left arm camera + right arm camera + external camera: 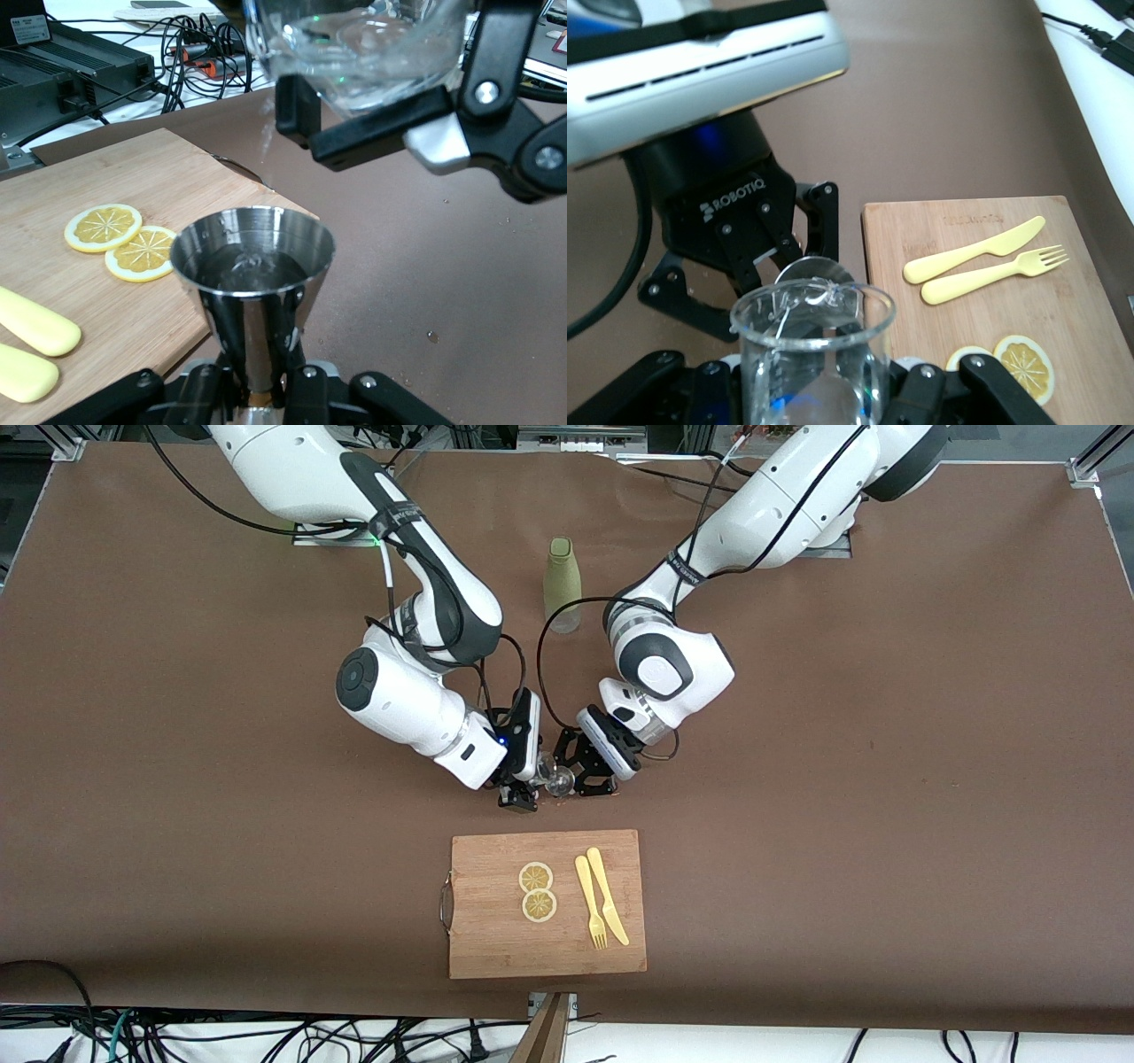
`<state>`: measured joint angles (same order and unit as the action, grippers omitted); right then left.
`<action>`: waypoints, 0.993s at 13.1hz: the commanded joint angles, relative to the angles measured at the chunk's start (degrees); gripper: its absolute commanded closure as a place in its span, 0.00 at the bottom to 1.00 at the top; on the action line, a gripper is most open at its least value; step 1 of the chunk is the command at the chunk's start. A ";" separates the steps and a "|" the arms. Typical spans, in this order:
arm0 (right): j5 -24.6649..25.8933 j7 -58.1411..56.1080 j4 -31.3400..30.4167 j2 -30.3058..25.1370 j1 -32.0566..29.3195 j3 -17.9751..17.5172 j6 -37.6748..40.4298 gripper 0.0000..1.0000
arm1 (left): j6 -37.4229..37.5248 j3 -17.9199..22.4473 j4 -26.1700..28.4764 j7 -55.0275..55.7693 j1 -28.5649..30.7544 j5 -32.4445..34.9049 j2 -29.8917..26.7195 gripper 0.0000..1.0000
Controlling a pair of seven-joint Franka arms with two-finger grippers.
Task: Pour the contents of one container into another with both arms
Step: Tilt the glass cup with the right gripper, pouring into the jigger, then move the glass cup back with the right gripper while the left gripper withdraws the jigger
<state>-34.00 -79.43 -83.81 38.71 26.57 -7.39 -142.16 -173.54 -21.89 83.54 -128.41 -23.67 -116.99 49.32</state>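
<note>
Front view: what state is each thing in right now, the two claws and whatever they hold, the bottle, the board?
left gripper: shut on the steel jigger.
steel jigger: upright, liquid inside.
right gripper: shut on the clear glass.
clear glass: held beside the jigger.
green bottle: standing upright, capped.
cutting board: flat, carrying lemon slices, a yellow fork and knife.

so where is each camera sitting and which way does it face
Front: high across the table, facing both arms; left gripper, right gripper.
Left wrist: looks over its own fingers gripping the steel jigger.
Right wrist: looks over its own fingers gripping the glass beaker.
Shared: cutting board, lemon slices.
</note>
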 commanded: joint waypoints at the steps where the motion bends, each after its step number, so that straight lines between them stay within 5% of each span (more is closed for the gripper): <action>1: -7.11 -0.81 1.55 0.67 -0.20 -0.17 -0.14 1.00 | -1.19 0.79 -1.63 0.01 -1.12 -1.66 0.43 1.00; 5: -17.57 -5.72 -1.43 -3.36 -2.31 -0.08 3.88 1.00 | -1.36 0.79 -0.58 -0.26 -0.51 -1.57 -0.27 1.00; 9: -24.26 -16.26 -3.81 -5.93 -11.25 0.45 21.17 1.00 | -1.19 -1.13 5.30 -1.13 5.37 -1.31 -4.22 1.00; 13: -24.80 -26.54 -4.16 -5.84 -22.50 0.62 39.37 1.00 | 1.00 -5.87 11.98 -8.15 13.89 -1.31 -8.18 1.00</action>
<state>-57.22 -100.91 -85.53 34.49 8.48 -6.00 -108.76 -174.67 -24.97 89.58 -132.36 -14.28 -116.99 45.52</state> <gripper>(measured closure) 0.877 0.784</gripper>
